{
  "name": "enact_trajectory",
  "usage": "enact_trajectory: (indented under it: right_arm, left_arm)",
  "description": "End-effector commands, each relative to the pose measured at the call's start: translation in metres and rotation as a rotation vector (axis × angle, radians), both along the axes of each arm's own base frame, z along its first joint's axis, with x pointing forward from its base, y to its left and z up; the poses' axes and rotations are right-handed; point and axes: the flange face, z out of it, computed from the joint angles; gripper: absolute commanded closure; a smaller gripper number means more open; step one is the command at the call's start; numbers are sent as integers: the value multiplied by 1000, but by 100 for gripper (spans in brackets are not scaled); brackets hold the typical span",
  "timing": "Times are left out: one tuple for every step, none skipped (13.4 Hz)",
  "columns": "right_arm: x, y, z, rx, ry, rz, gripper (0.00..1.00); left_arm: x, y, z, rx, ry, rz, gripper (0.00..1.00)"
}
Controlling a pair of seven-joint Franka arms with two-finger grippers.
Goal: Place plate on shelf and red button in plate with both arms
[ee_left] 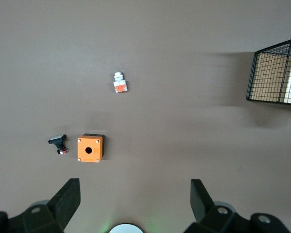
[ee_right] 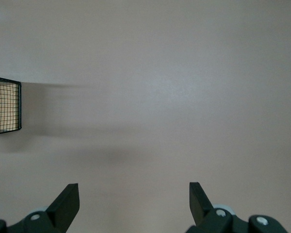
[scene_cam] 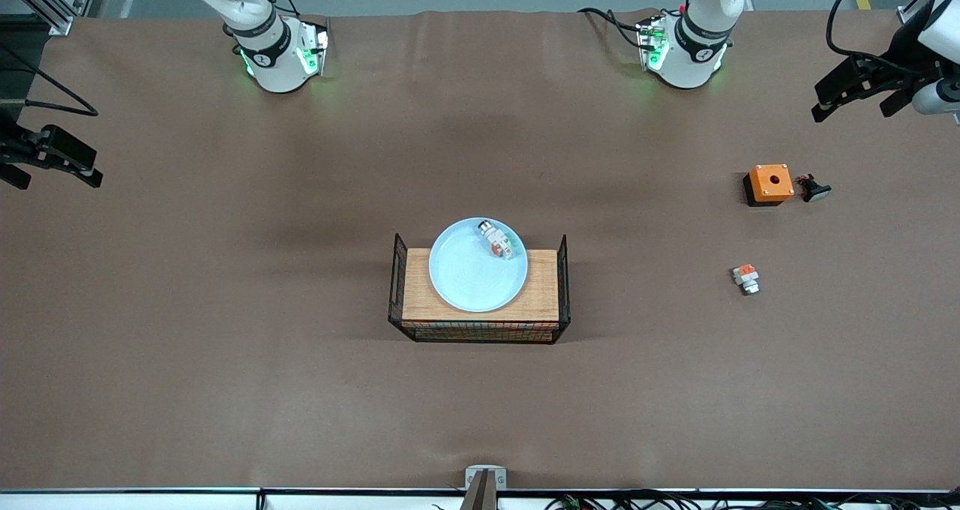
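The pale blue plate (scene_cam: 469, 274) lies on the wooden top of the wire basket (scene_cam: 480, 311) at the middle of the table. The red button (scene_cam: 496, 240), a small white cylinder with an orange-red block, lies in the plate near the rim that faces the robots' bases. My left gripper (scene_cam: 853, 111) is open and empty, up in the air over the left arm's end of the table. My right gripper (scene_cam: 58, 180) is open and empty over the right arm's end. Each wrist view shows its own open fingers over the table, the left gripper (ee_left: 135, 194) and the right gripper (ee_right: 134, 196).
An orange square box with a hole (scene_cam: 770, 183) and a small black part (scene_cam: 814, 188) lie toward the left arm's end. A stubby white piece with an orange-red top (scene_cam: 746, 277) lies nearer the front camera. The left wrist view shows the box (ee_left: 90, 148), the stubby piece (ee_left: 120, 83) and the basket (ee_left: 276, 73).
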Motion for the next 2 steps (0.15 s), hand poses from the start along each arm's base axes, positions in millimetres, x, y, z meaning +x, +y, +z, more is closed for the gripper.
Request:
enact_trajectory:
  right_arm:
    - [3, -3, 4, -5, 2, 6, 0]
    - [3, -2, 4, -5, 1, 7, 0]
  left_arm:
    - [3, 3, 7, 16, -10, -1, 0]
    - [3, 3, 6, 16, -5, -1, 0]
